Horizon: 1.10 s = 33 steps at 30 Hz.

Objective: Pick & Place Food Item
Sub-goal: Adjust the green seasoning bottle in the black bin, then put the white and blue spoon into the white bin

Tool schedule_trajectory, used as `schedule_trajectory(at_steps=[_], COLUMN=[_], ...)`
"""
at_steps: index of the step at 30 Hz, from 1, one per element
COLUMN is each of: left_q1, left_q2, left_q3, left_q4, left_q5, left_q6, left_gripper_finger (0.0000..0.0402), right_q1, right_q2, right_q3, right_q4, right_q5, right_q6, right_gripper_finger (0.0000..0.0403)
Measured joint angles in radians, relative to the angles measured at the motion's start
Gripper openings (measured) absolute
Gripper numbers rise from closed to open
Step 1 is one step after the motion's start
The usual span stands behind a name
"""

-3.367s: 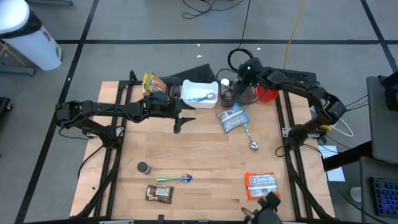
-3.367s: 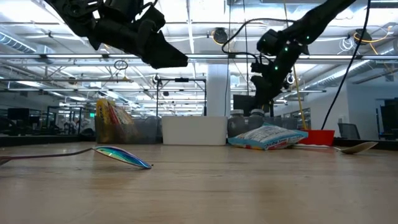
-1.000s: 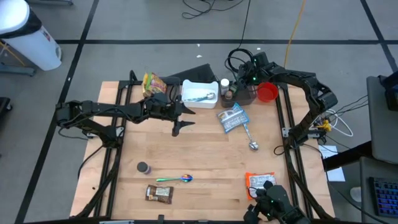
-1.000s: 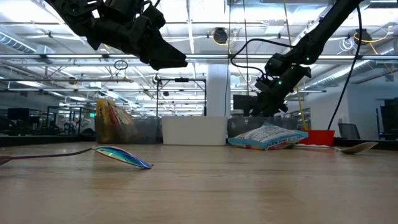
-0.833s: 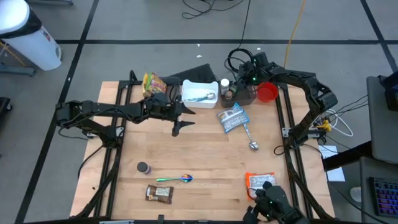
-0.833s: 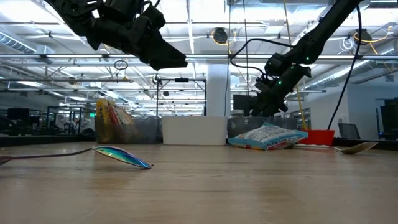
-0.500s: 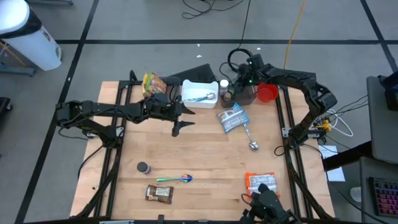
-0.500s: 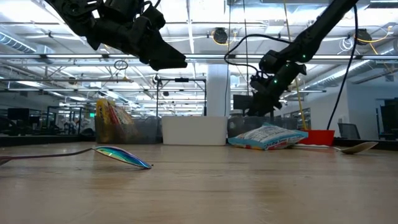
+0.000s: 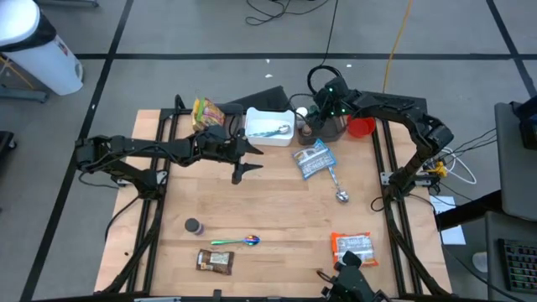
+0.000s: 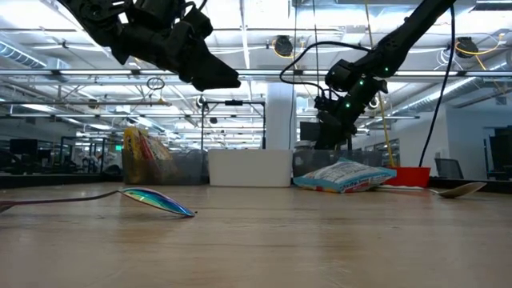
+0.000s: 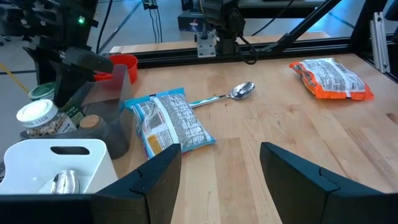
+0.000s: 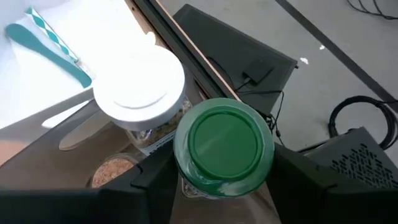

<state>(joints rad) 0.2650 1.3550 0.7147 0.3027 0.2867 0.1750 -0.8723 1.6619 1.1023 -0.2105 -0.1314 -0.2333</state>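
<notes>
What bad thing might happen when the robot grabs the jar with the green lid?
The right gripper is open around the green-lidded jar, which stands right beside a white-lidded jar. A finger could bump that neighbour and tip it. A grip this close to the lid might also slip when the jar is lifted.
</notes>
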Motion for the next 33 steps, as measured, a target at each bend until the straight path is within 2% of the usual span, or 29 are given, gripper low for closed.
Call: schedule_trajectory(at_steps=[8, 16, 21, 28, 33], left_q1=[0.0, 0.0, 0.0, 0.002, 0.017], left_q2=[0.0, 0.0, 0.0, 0.0, -0.008], left_q3=[0.0, 0.0, 0.0, 0.0, 0.0], left_q4=[-0.012, -0.016, -0.016, -0.015, -0.045], left_q5=[0.0, 0.0, 0.0, 0.0, -0.025], left_q6=[0.006, 0.002, 0.003, 0.005, 0.03], left_gripper_finger=[0.0225, 0.0225, 0.0225, 0.0225, 0.0225], right_q1=[0.016, 0.017, 0.008, 0.003, 0.002], right_q2=[0.0, 0.008, -0.005, -0.105, -0.209], right_q3=[0.0, -0.009, -0.005, -0.004, -0.003], right_q4=[-0.01, -0.039, -0.068, -0.082, -0.163], right_q5=[0.028, 0.034, 0.032, 0.034, 0.028], right_q6=[-0.018, -0.015, -0.015, -0.021, -0.001], right_gripper_finger=[0.0201, 0.0252, 0.0271, 0.0283, 0.0279])
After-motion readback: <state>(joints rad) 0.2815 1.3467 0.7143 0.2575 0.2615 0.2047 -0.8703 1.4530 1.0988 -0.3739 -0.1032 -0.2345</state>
